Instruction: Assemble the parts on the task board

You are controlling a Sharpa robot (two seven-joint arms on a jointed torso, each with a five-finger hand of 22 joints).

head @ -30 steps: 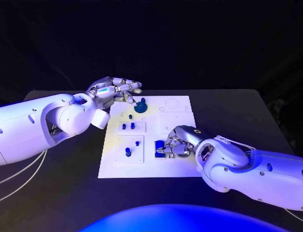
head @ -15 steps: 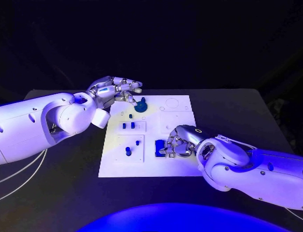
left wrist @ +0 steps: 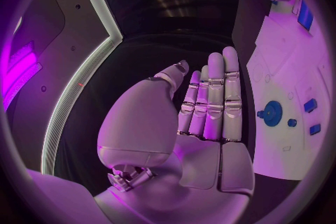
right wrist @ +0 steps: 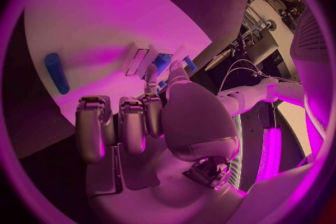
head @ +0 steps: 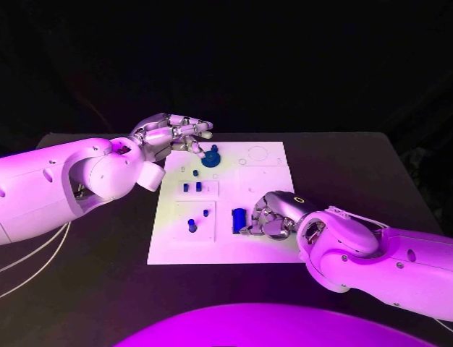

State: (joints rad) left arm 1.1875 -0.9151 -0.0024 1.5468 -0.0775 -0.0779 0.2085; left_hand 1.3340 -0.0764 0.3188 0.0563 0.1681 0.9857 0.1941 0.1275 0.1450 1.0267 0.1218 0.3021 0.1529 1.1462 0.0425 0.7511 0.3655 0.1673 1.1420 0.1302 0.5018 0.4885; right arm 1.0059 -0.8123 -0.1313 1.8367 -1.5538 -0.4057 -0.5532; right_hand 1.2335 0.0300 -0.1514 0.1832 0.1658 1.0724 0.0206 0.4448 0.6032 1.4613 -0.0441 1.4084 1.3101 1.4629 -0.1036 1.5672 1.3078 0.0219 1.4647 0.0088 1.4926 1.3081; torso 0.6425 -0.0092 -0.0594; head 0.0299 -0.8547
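**Two robot hands at the task board**

Black tabletop against a dark backdrop carried the white board, which lay flat in the middle with its long side running away from the robot. Several small blue parts sat on the board: a round gear stood near the far left corner, two short pegs stood side by side in a recessed panel behind the middle, a small peg stood in a nearer panel, and an oblong block lay on the board just to the right of that panel.

The left robot hand hovered over the far left corner of the board, just beside the gear; in the head view its fingertips were bunched together above that part, and whether they touched it could not be told. In the left wrist view the same robot hand showed its fingers straight and pressed side by side, with nothing in the palm, and the gear lay on the board beyond them.

The right robot hand hovered over the near half of the board, immediately right of the block. In the right wrist view its fingers were curled down, with nothing plainly held, and the block lay apart from them on the white surface.
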